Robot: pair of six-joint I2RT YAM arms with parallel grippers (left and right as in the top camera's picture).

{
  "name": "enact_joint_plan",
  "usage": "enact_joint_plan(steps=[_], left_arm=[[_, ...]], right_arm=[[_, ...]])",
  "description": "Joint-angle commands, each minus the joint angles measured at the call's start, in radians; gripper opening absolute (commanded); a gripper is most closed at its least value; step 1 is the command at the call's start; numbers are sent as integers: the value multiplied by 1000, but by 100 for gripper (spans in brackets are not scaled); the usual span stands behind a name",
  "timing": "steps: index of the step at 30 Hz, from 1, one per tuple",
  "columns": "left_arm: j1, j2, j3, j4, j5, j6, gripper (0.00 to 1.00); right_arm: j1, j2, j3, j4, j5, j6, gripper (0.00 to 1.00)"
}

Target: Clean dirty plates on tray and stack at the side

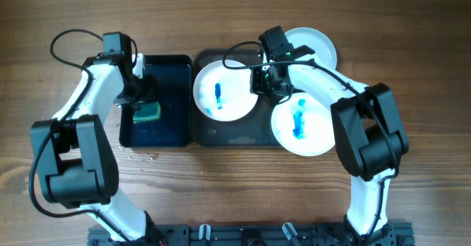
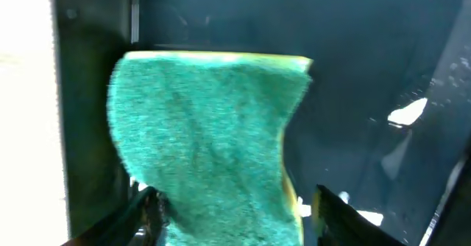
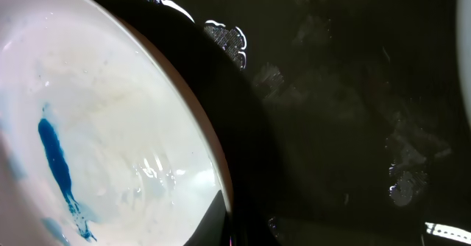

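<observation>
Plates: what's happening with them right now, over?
Left gripper closing on sponge. Right gripper at smeared plate rim, grip unclear. Second smeared plate untouched. Nothing blocking.

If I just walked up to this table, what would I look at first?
Probably the bright blue smears on two white plates: the left plate lies in the dark tray, and the right plate pokes out past the tray's right end. After that, the green sponge, between the open fingers of the left gripper over the black tub.
</observation>
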Motion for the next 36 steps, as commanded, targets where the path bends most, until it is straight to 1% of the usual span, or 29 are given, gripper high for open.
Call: enact_joint_plan(steps=[1,4,8,9,12,16,18,19,20,22,23,26,30,34,36], left_arm=[[5,15,16,5,-61,-88,60],[5,15,16,5,-63,-115,62],[5,18,16,5,-58,-165,60],[5,25,15,5,-22,-164,58],[2,47,15,10,34,-159,57],[0,76,15,15,35,-151,54],[0,92,15,16,35,-130,48],[0,97,15,16,33,-129,41],[0,99,15,15,34,-130,34],[0,99,16,16,34,-130,11],[0,97,16,16,34,-130,4],[0,87,16,5,34,-130,4],[-1,20,36,-37,45,-130,4],[-6,-75,73,-79,127,-129,4],[-15,-117,76,-82,180,-130,4]], right_arm=[[-5,39,10,6,-8,8,4],[-5,39,10,9,-11,8,4],[-5,39,10,9,-11,11,4],[-5,39,10,9,-12,11,4],[-5,39,10,9,-11,11,4],[-5,39,10,8,-11,11,4],[-5,39,10,8,-11,11,4],[-5,39,10,8,-11,11,4],[-5,39,10,8,-11,11,4],[-5,39,10,8,-11,11,4],[-5,39,10,9,-11,11,4],[-6,39,10,9,-11,20,4],[-11,37,11,4,-15,20,4],[-31,30,11,-1,-64,15,4],[-43,24,11,-6,-98,-16,4]])
